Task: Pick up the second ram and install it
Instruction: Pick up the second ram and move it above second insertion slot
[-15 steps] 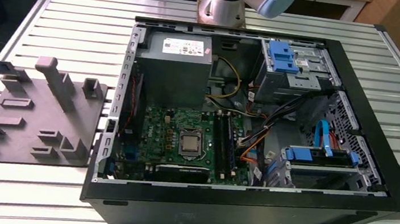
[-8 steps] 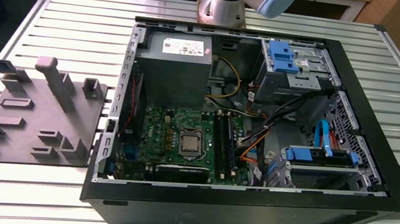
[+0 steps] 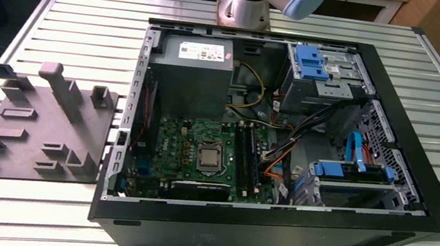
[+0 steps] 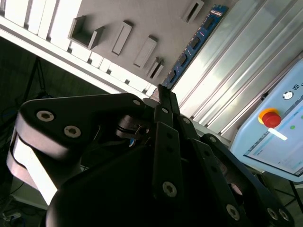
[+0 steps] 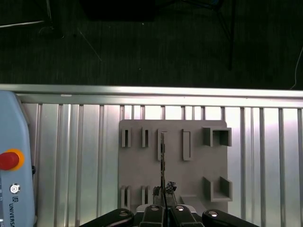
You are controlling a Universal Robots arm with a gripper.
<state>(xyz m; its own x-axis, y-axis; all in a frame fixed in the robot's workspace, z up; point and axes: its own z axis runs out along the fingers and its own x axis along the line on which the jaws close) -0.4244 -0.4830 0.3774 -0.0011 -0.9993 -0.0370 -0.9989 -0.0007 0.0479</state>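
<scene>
As the end effector (image 5: pixel 164 193) clamps it, the second ram (image 5: pixel 162 156) juts outward

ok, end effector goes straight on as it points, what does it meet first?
Likely the flat grey plastic holder tray, via the thin dark memory stick the end effector grips; depth unclear.

black bolted gripper (image 4: pixel 162 97), silver-and-blue arm (image 3: pixel 248 8)

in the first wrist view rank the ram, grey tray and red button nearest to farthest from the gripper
1. second ram, clamped in the gripper
2. grey tray, right beneath it
3. red button, off on the pendant beside the tray
</scene>
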